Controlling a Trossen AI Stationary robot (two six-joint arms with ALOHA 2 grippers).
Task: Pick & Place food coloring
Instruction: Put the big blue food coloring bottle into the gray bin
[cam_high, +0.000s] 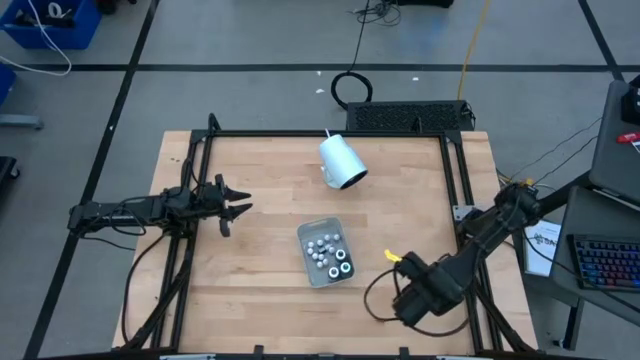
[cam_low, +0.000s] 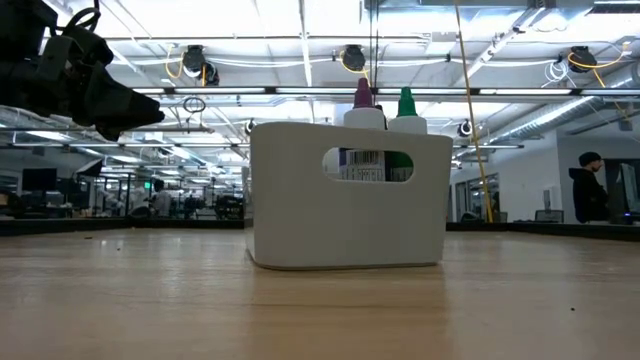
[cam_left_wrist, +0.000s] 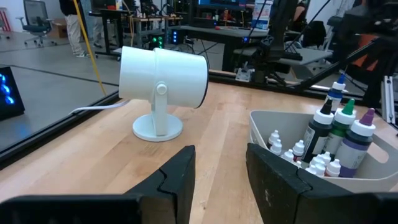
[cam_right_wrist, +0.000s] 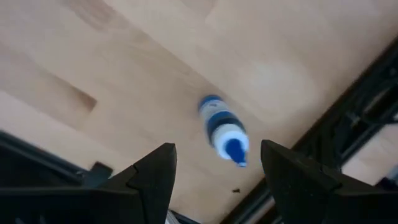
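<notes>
A pale rectangular tray (cam_high: 312, 268) stands on the table's middle and holds the food coloring (cam_high: 328, 250): several tiny whitish bottles and a few larger dark ones. The bottles also show in the left wrist view (cam_left_wrist: 329, 134) and in the low view (cam_low: 385, 108). One small bottle with a blue cap (cam_right_wrist: 224, 130) shows blurred against the table top below my right gripper (cam_right_wrist: 217, 155), near the table's front right. That gripper is open and points down, with the bottle apart from its fingers. My left gripper (cam_high: 238, 205) is open and empty at the table's left, facing the tray.
A white cylindrical lamp on a round foot (cam_high: 342, 162) stands behind the tray, toward the far edge. A small yellow thing (cam_high: 393, 257) shows right of the tray. Black frame rails (cam_high: 462, 190) run along the table's sides. Bare wood lies between my left gripper and the tray.
</notes>
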